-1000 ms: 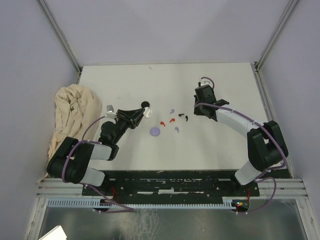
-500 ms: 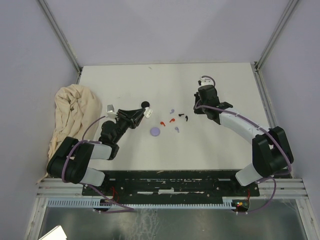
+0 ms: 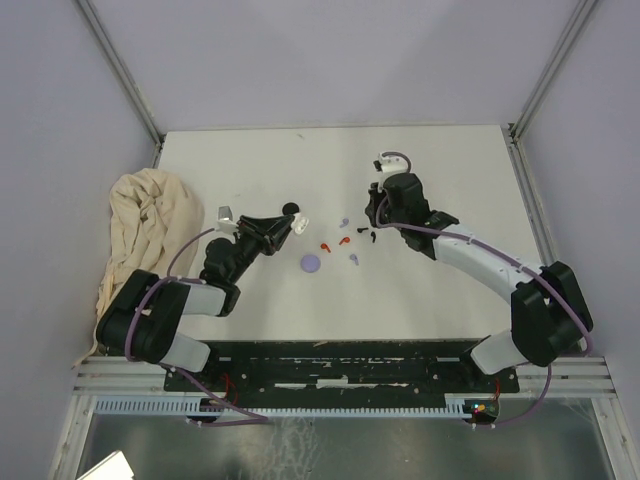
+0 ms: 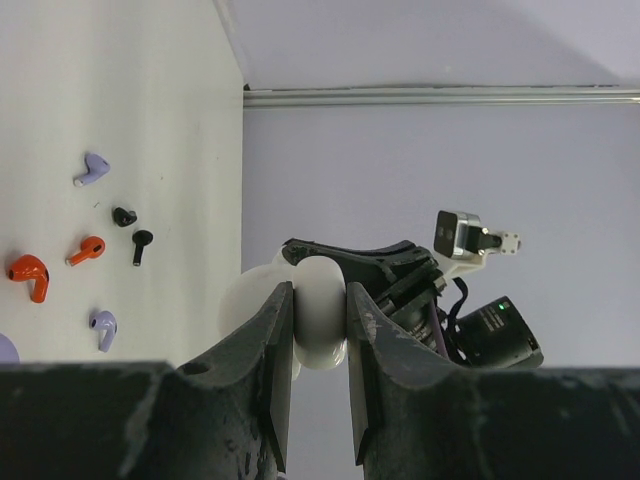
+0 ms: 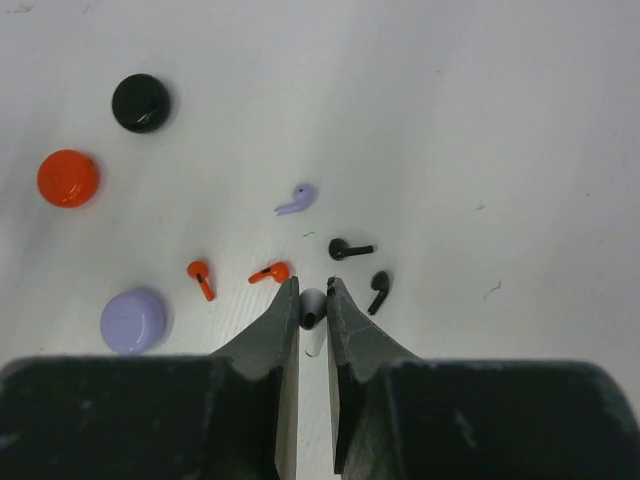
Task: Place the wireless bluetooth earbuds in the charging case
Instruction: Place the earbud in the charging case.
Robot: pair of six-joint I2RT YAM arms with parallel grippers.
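Observation:
My left gripper (image 3: 283,229) is shut on a white rounded charging case (image 4: 320,312), held above the table left of the earbuds. My right gripper (image 5: 313,286) is shut on a white earbud (image 5: 313,305), held above the scattered earbuds. On the table lie two red earbuds (image 5: 201,277) (image 5: 270,272), two black earbuds (image 5: 350,248) (image 5: 378,290) and a lilac earbud (image 5: 297,198). A second lilac earbud (image 4: 103,327) shows in the left wrist view. In the top view my right gripper (image 3: 371,214) hovers just right of the earbud cluster (image 3: 345,240).
A lilac disc (image 5: 133,320), a red disc (image 5: 68,178) and a black disc (image 5: 140,102) lie left of the earbuds. A crumpled beige cloth (image 3: 145,230) lies at the table's left edge. Grey walls enclose the white table (image 3: 450,290).
My right gripper has swung left towards the earbud cluster and the left gripper, still holding the white earbud. The left gripper has hardly moved.

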